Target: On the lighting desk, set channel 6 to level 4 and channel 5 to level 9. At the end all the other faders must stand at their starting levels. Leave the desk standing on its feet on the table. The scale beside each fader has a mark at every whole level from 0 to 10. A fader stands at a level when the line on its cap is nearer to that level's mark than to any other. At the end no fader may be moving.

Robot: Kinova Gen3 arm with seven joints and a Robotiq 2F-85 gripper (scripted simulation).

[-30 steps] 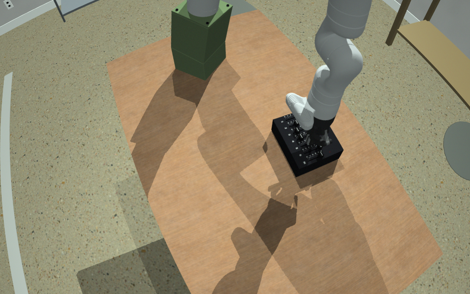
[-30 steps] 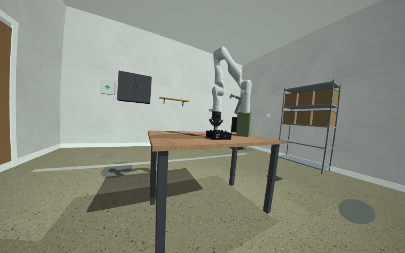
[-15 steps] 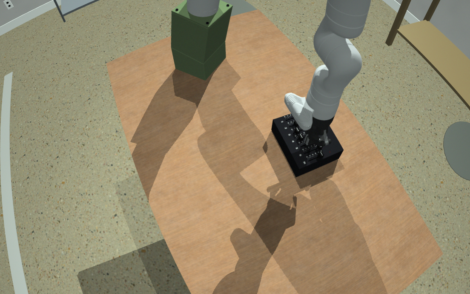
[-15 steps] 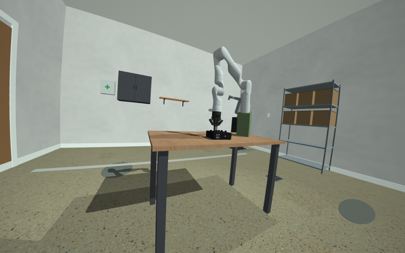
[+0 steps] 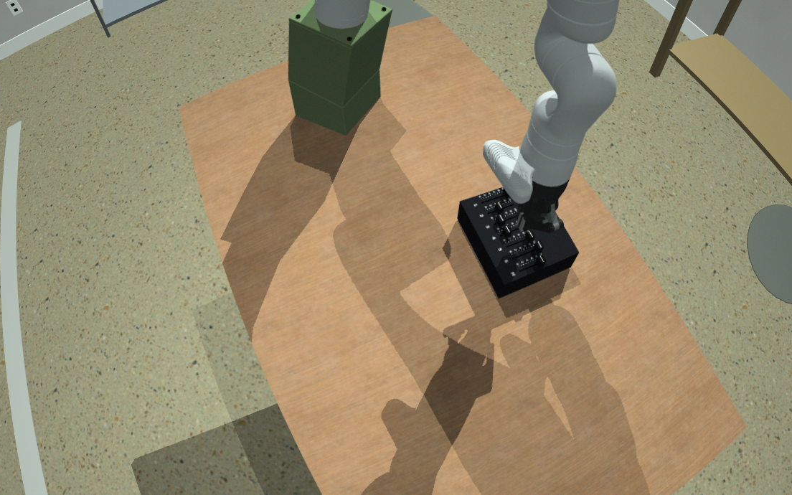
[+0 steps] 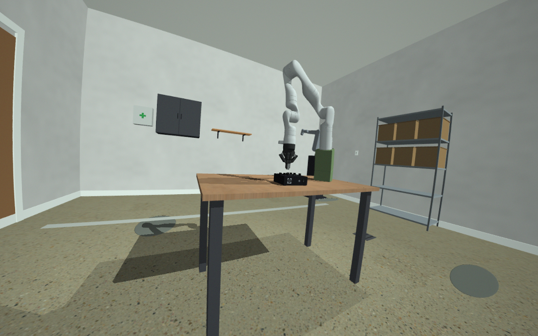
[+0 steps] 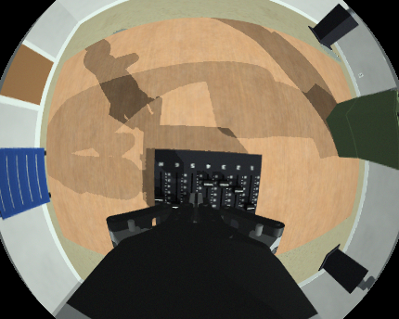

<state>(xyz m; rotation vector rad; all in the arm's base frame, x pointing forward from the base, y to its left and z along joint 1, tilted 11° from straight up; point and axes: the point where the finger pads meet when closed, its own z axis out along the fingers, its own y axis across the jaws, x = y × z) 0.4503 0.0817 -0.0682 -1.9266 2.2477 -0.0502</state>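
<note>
The black lighting desk [image 5: 558,249] [image 6: 281,180] [image 7: 200,157] stands flat on the wooden table [image 5: 350,344] [image 6: 241,192] [image 7: 284,185]. My gripper [image 5: 521,222] [image 6: 288,167] [image 7: 196,200] is shut and empty, its tips a little above the desk's faders. The channel 5 cap [image 5: 530,234] is hidden behind the fingers in the wrist view. The channel 6 cap [image 5: 539,245] [image 7: 174,207] stands slightly farther from the number labels than channel 5's. The channel 4 cap [image 7: 208,185] and channel 3 cap [image 7: 224,185] stand nearer the labels. Exact levels are too small to read.
The channel 2 cap [image 7: 238,190], channel 1 cap [image 7: 250,207] and master cap [image 5: 541,259] [image 7: 159,200] are also on the desk. The green pedestal [image 5: 337,79] [image 6: 323,164] [image 7: 367,130] under the arm stands at the table's far end.
</note>
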